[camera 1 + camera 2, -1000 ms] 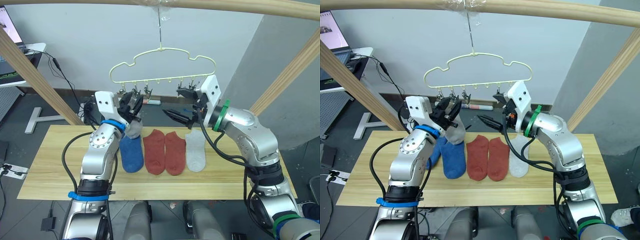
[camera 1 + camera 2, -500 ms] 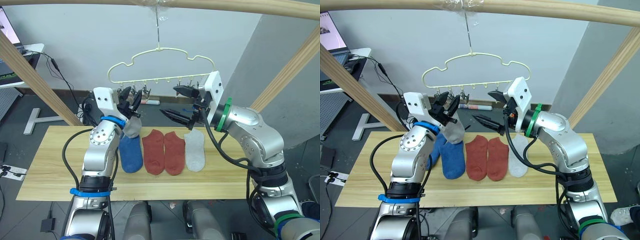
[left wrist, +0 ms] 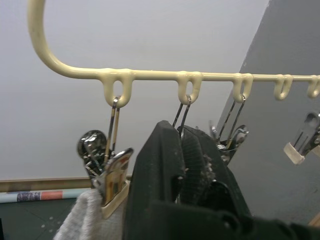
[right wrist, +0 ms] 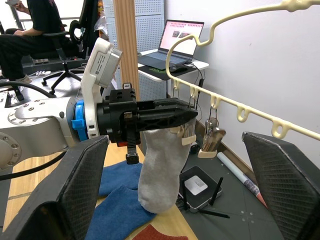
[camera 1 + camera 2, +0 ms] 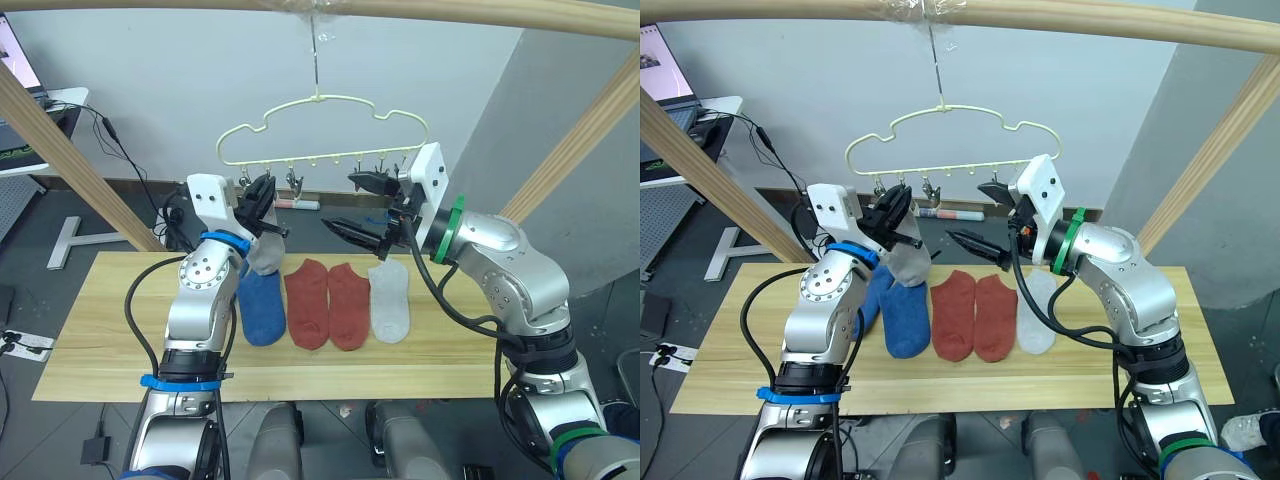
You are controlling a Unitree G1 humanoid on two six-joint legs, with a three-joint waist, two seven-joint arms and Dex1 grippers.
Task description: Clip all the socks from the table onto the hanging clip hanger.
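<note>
The pale yellow clip hanger hangs from the top pole by its hook. My left gripper is shut just under its leftmost clips. A light grey sock dangles beside the fingers, its top caught in a cream-padded clip. My right gripper is wide open and holds nothing, below the hanger's right clips. On the table lie a blue sock, two rust red socks and a grey sock. Another blue sock lies partly behind my left arm.
Thick wooden poles frame the scene, one across the top and slanted ones at left and right. A desk with a laptop and a seated person are to the left. Cables lie on the floor behind.
My left gripper stayed at the leftmost clips with the grey sock, and its fingers came together. The right gripper lifted slightly and stayed open.
</note>
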